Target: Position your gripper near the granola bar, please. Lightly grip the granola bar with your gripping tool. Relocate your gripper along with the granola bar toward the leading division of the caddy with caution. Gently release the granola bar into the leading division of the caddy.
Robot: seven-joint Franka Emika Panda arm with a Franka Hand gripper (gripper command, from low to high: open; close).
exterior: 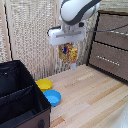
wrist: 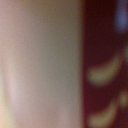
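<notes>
My gripper [exterior: 67,45] hangs high above the wooden table, under its flat white mount. It is shut on the granola bar [exterior: 68,53], a yellow-orange carton with red edges that hangs down from the jaws. The wrist view is a blurred close-up of the granola bar's dark red side [wrist: 102,65] with yellow marks. The black fabric caddy [exterior: 42,118] stands at the exterior view's lower left, well to the left of and below the gripper. A divider [exterior: 19,92] splits it, and the nearer compartment [exterior: 20,107] is open at the top.
A yellow bowl [exterior: 44,84] and a blue bowl [exterior: 52,97] sit on the table just right of the caddy. A brown wooden drawer cabinet [exterior: 111,45] stands at the exterior view's right. A light woven screen [exterior: 30,35] forms the back wall.
</notes>
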